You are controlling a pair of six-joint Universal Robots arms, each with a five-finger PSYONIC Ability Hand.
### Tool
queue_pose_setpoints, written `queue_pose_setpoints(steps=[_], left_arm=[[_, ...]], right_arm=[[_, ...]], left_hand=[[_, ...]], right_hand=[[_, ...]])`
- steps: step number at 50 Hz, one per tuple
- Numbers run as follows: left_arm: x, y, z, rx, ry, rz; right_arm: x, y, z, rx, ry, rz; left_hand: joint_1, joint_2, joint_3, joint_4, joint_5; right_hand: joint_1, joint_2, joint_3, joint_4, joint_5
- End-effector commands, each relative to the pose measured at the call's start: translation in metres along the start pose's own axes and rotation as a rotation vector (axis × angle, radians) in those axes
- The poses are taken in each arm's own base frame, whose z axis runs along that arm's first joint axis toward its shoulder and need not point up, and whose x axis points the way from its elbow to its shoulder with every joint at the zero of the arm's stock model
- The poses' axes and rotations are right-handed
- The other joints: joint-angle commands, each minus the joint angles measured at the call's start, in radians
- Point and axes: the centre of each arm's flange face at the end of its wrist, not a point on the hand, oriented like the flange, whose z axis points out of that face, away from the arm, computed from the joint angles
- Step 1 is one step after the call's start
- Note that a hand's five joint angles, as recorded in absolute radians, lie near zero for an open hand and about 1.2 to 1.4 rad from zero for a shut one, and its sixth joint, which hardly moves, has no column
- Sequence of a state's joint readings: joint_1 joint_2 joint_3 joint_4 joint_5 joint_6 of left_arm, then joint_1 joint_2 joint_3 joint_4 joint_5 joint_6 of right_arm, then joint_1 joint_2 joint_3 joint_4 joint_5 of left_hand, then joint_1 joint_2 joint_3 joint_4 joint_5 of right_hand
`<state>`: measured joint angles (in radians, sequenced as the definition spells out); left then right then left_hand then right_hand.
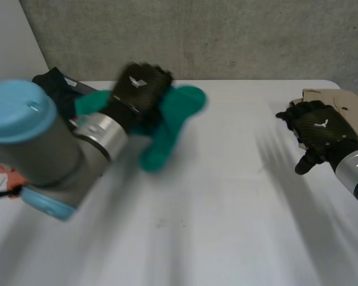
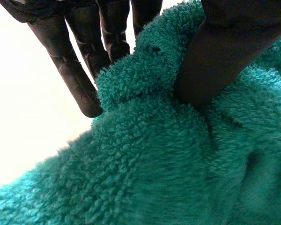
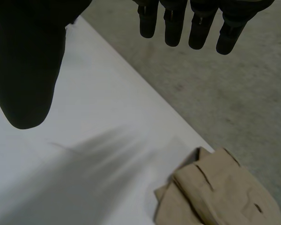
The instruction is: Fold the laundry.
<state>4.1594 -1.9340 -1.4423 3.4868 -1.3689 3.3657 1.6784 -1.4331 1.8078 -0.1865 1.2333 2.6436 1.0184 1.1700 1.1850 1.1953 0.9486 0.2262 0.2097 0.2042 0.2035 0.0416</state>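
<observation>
A teal fleecy cloth (image 1: 173,122) hangs from my left hand above the left part of the white table (image 1: 227,226). My left hand (image 1: 140,86) holds it up, fingers and thumb pinching a ridge of the teal cloth (image 2: 154,154); the thumb (image 2: 225,51) presses into the pile opposite the fingers (image 2: 79,79). My right hand (image 1: 316,134) hovers over the table's right side, open, fingers (image 3: 192,28) straight and thumb (image 3: 25,70) spread, holding nothing.
A folded tan garment (image 1: 340,104) lies at the back right corner, also under my right hand's fingertips (image 3: 220,192). Dark clothing (image 1: 56,89) is piled at the back left, and an orange item (image 1: 6,176) shows at the left edge. A grey floor (image 3: 225,93) lies beyond the table edge.
</observation>
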Motion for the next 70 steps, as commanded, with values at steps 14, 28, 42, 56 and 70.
queue_pose_setpoints(steps=[14,28,42,56,70], left_arm=[[0.04,0.006,-0.022,-0.14,0.016,-0.028],[0.002,0.07,-0.051,-0.395,-0.036,0.137],[0.015,0.12,-0.057,-0.534,0.035,0.221],[0.016,0.135,-0.053,-0.55,0.042,0.218],[0.017,0.14,-0.04,-0.529,0.043,0.226]], right_arm=[[0.016,0.003,0.001,-0.043,0.079,0.081],[-0.047,-0.002,-0.044,-0.347,-0.213,0.226],[-0.12,0.02,-0.052,-0.162,-0.277,0.078],[-0.137,0.041,-0.043,-0.192,-0.31,0.006],[-0.134,0.044,-0.038,-0.181,-0.284,0.004]], left_hand=[[-0.793,-0.945,-0.96,-0.97,-0.898],[-0.679,-0.83,-0.845,-0.856,-0.783],[-0.52,-0.672,-0.687,-0.697,-0.625],[-0.362,-0.513,-0.528,-0.539,-0.466],[0.123,-0.029,-0.044,-0.054,0.018]], right_hand=[[-0.052,-0.035,-0.03,-0.029,-0.042],[-0.052,-0.035,-0.03,-0.029,-0.042],[0.149,0.166,0.171,0.172,0.159],[0.305,0.322,0.327,0.328,0.315],[0.91,0.926,0.932,0.932,0.92]])
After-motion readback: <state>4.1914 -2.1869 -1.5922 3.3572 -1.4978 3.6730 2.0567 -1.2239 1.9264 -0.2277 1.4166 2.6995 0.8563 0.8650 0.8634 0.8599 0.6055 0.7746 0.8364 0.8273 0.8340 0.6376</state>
